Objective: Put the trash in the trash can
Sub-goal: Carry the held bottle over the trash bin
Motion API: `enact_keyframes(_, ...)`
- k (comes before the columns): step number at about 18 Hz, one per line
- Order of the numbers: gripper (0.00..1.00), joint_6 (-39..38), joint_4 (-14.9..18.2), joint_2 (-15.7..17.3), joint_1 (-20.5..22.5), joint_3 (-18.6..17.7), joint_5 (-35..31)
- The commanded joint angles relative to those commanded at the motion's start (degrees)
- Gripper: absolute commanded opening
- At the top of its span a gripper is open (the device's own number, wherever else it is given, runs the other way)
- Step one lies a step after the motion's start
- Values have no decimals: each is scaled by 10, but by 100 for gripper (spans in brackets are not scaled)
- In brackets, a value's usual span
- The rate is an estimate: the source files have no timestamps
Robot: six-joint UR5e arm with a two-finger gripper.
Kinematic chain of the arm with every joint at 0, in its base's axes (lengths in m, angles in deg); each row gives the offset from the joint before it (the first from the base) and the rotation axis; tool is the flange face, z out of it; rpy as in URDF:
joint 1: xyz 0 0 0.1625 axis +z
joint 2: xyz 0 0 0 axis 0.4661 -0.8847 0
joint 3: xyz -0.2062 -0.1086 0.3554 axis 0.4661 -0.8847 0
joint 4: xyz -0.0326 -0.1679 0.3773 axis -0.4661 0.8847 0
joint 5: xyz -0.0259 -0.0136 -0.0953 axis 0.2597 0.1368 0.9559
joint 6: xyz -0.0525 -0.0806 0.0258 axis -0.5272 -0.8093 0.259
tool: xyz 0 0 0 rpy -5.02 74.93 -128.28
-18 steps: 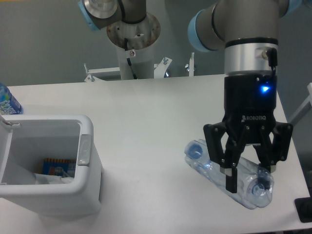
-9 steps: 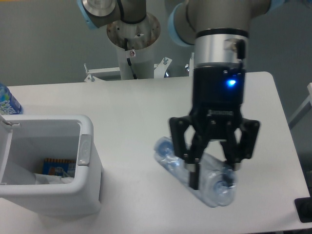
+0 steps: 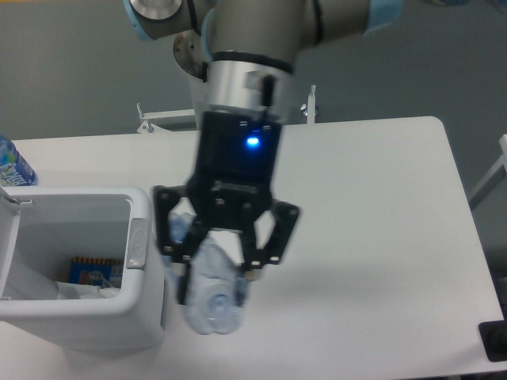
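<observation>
My gripper is shut on the clear plastic water bottle, one item of the trash, and holds it in the air just right of the trash can. The bottle hangs tilted, its lower end pointing toward the front, its upper end partly hidden behind the left finger. The trash can is a white open bin at the left with a grey latch tab on its rim. Inside it lies a white paper-like bag beside a blue-and-yellow packet.
A bottle with a blue-and-white label stands at the far left edge behind the bin. The arm's base column rises behind the table. A dark block sits at the front right corner.
The gripper has carried the water bottle leftward across the table, from the right side to beside the trash can, and the bottle has turned more upright.
</observation>
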Motion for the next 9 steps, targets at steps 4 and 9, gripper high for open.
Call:
enact_keyframes(4, 59, 1, 0, 14, -27, -26, -1)
enact_keyframes(9, 59, 6, -1, 6, -48, -28, -1)
